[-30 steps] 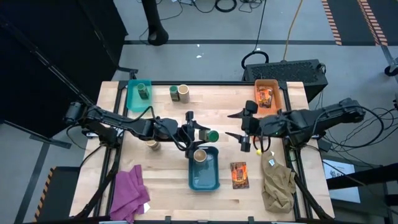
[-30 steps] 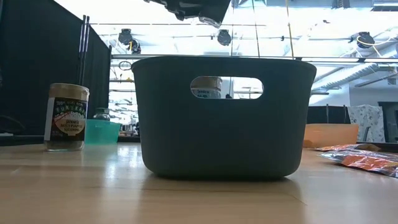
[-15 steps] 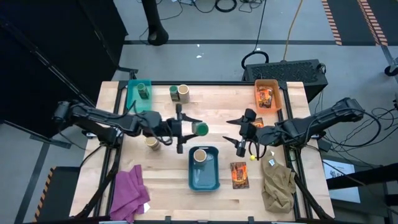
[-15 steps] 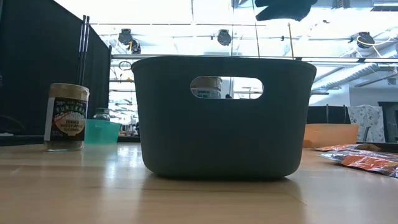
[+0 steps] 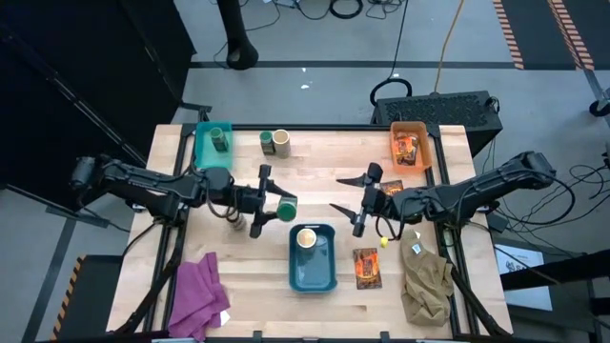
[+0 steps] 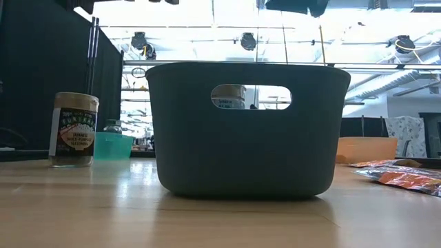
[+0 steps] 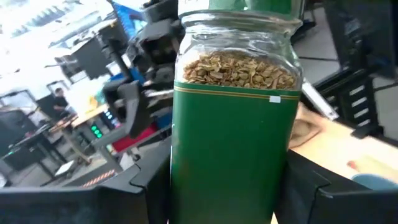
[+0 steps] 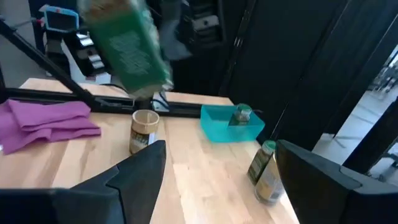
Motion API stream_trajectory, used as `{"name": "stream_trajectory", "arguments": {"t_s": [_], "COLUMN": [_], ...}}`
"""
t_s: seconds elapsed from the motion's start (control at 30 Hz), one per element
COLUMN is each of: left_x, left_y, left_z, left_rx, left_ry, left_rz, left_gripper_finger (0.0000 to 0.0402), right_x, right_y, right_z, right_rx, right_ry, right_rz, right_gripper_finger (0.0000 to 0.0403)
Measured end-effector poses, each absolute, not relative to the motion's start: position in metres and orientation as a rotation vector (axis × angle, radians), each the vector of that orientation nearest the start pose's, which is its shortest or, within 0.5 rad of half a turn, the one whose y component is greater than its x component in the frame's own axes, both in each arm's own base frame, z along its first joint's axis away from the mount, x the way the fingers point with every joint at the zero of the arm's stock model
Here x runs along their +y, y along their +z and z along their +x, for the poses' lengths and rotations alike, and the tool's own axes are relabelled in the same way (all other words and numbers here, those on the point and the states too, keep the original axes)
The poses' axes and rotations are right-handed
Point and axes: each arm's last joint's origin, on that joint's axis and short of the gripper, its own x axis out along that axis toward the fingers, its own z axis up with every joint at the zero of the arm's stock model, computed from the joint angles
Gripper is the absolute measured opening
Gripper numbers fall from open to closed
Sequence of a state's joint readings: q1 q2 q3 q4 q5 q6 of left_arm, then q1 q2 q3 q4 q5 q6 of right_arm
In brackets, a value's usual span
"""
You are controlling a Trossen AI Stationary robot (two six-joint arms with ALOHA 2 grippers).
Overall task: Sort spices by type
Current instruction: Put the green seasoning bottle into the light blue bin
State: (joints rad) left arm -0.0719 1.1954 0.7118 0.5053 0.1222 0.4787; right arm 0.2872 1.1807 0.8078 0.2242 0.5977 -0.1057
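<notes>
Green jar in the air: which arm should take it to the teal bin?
Left. The left gripper already holds the green jar; the teal bin is on its side.

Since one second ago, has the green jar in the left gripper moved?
Yes. The green jar in the left gripper moved left, away from the blue bin, toward the teal bin.

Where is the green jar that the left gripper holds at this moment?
In the high view, the green jar is gripped by the left gripper above the table's middle, just beyond the blue bin.
</notes>
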Motion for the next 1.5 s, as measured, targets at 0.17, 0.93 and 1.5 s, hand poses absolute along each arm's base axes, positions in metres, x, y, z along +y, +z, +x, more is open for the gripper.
{"name": "stream_trajectory", "arguments": {"t_s": [0.17, 0.93, 1.5], "left_x": [-0.009, -0.005, -0.01], "left_y": [0.288, 0.286, 0.273], "left_z": [0.264, 0.268, 0.295], "left_rx": [-0.044, -0.055, -0.064], "left_ry": [-0.133, -0.148, -0.2], "left_rz": [0.431, 0.409, 0.349], "left_gripper_finger": [0.0204, 0.0204, 0.0204], "right_x": [0.06, 0.052, 0.05], "right_y": [0.287, 0.297, 0.296], "right_z": [0.274, 0.294, 0.315], "right_rx": [0.143, -0.116, -0.093], "right_ry": [-0.313, -0.136, -0.109], "right_rz": [-0.219, -0.233, -0.259], "right_gripper_finger": [0.0286, 0.0286, 0.0286]}}
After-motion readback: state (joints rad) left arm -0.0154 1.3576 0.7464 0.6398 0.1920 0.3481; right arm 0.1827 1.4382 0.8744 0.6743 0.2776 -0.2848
